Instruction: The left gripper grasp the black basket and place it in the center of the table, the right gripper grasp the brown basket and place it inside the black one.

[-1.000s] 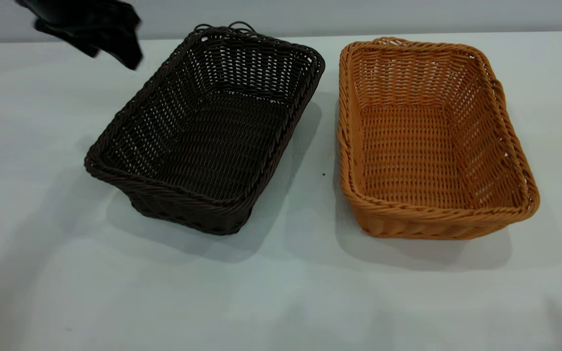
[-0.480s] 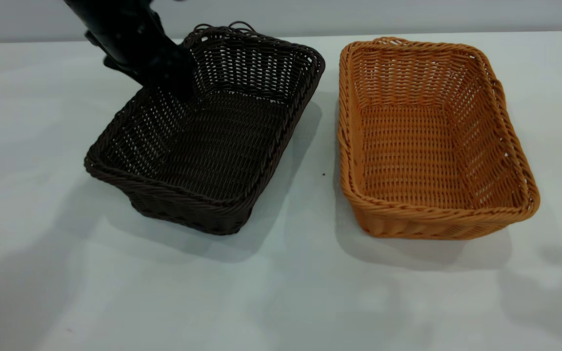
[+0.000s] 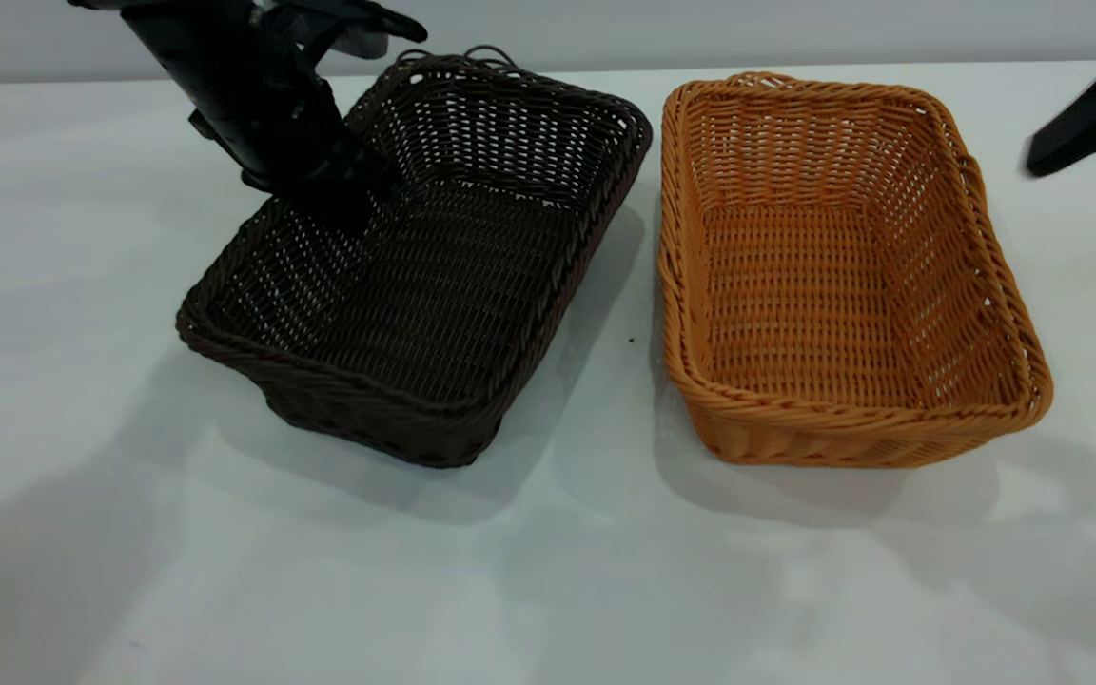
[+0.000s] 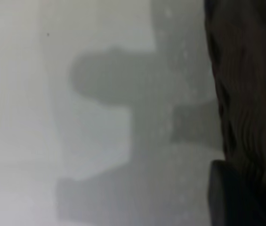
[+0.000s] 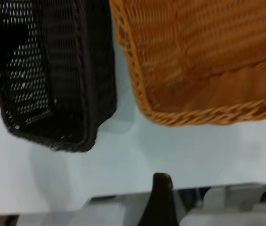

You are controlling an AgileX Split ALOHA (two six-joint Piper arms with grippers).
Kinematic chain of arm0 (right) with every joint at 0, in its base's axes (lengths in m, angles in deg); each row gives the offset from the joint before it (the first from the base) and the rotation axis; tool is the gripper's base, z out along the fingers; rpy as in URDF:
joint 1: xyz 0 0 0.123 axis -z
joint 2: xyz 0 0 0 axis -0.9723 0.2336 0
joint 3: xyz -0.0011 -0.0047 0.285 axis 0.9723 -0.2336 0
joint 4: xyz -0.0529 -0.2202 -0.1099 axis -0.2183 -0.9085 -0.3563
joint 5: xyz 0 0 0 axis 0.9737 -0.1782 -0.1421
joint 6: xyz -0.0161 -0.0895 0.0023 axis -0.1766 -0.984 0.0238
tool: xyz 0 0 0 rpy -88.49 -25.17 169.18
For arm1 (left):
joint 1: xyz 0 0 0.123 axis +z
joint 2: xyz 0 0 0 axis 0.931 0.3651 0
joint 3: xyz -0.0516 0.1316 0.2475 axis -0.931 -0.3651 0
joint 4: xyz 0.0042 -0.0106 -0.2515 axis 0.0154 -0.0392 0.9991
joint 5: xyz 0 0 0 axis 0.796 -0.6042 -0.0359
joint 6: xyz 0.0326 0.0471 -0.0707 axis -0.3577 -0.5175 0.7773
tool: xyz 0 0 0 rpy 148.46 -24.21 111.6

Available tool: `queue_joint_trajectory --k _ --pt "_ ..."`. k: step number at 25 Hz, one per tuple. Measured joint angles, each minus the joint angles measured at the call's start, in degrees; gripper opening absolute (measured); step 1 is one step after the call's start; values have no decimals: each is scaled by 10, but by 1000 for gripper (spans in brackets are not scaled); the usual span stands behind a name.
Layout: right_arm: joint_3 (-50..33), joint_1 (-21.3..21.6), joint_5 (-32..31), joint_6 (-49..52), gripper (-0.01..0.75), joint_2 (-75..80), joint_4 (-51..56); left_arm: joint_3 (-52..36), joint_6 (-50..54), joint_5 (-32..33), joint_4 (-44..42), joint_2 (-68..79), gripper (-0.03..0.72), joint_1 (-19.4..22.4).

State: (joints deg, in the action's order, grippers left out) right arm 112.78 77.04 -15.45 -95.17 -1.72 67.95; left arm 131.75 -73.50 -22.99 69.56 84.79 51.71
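Reaching left gripper (image 3: 348, 205) over black basket (image 3: 434, 285) far-left rim, jaws unclear; brown basket (image 3: 833, 276) just beside.

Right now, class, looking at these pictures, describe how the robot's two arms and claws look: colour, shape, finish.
Both are matte black with no markings visible. The left arm is a thick, blocky column narrowing to the left claw at the black basket. The right arm shows only as a slanted dark bar at the exterior view's edge; the right claw appears as a rounded dark fingertip before a pale grey housing.
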Motion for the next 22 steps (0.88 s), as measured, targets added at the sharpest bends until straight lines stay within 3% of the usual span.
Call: queue_joint_trajectory --k 1,11,22 --pt "0 -12 0 -10 565 19 20 1 0 -4 4 -1 90 0" --pt "6 -114 18 -35 565 206 279 1 -45 -17 -5 -48 84 31" --pt "38 -126 48 -62 565 368 441 0 -74 -40 -14 -69 84 41"
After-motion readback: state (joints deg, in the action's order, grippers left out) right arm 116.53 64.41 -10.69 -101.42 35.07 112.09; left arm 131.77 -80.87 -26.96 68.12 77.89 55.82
